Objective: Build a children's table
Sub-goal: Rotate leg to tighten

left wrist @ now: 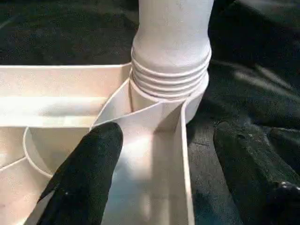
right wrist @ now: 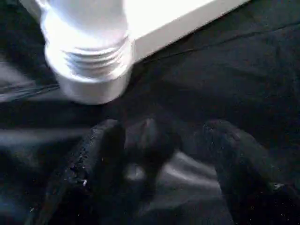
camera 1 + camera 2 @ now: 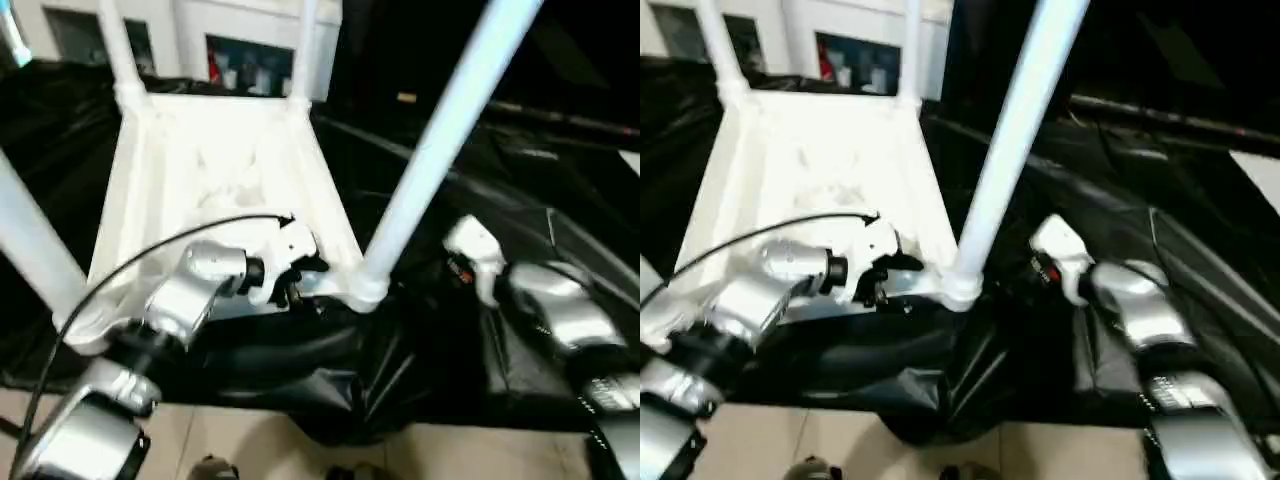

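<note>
- The white plastic rectangular tabletop (image 3: 200, 170) lies upside down on the black-draped work table (image 3: 520, 200), its ribbed underside facing up.
- Four long white tapered tube legs stand in its round corner sockets: two far ones (image 3: 118, 50) (image 3: 305, 45), a near one at the robot's left (image 3: 30, 240), and a near one at its right (image 3: 440, 130) rising steeply from its corner socket (image 3: 368, 285).
- The left gripper (image 1: 161, 168) sits at the near edge of the tabletop beside that right corner; its two black fingers (image 1: 84, 178) stand apart, one inside the rim, the other over the black cloth outside, straddling the side wall without clamping it.
- The threaded base of the leg (image 1: 171, 70) shows just beyond those fingers.
- The right gripper (image 2: 161, 173) hangs over the black cloth near the same corner, fingers spread and holding nothing.
</note>
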